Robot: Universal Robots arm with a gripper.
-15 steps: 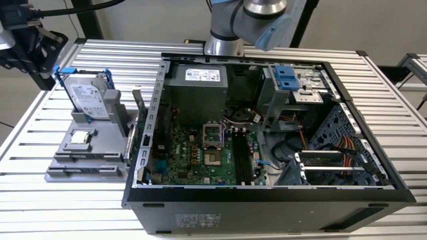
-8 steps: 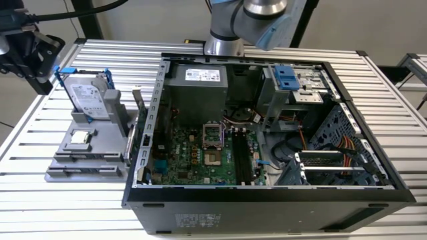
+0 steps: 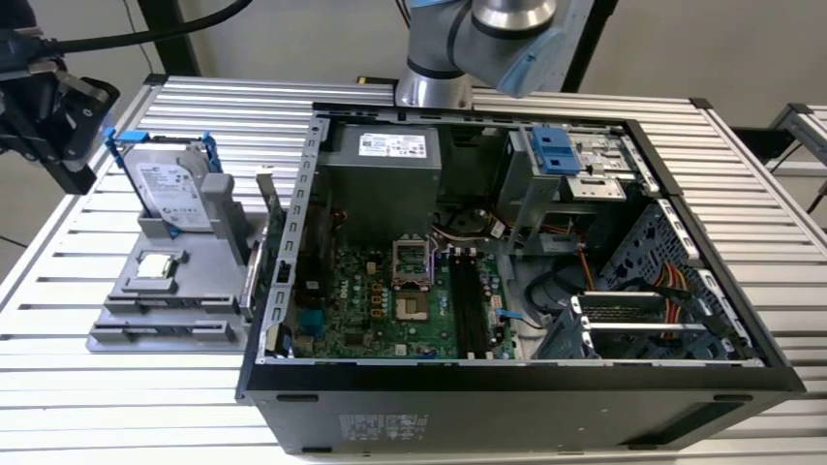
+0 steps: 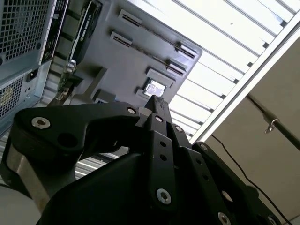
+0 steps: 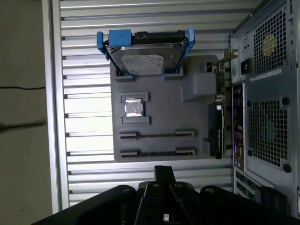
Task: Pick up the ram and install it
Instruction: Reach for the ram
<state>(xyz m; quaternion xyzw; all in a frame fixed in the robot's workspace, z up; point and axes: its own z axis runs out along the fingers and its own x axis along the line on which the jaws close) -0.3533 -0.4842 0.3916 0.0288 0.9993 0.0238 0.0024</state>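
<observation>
Gripper (image 5: 164,171) above the slatted surface (image 3: 194,97), near its edge on the exterior view's left, jaws pressed together in both wrist views with nothing between them. Under it, gray holder (image 5: 187,122) flat on the surface, just beside the open computer case (image 3: 517,417). Hard drive (image 5: 145,58) upright at one end of the holder, small square chip (image 5: 133,108) near its middle. Thin dark strips in the holder's two long slots (image 5: 157,134), possibly the ram: cannot tell.
</observation>
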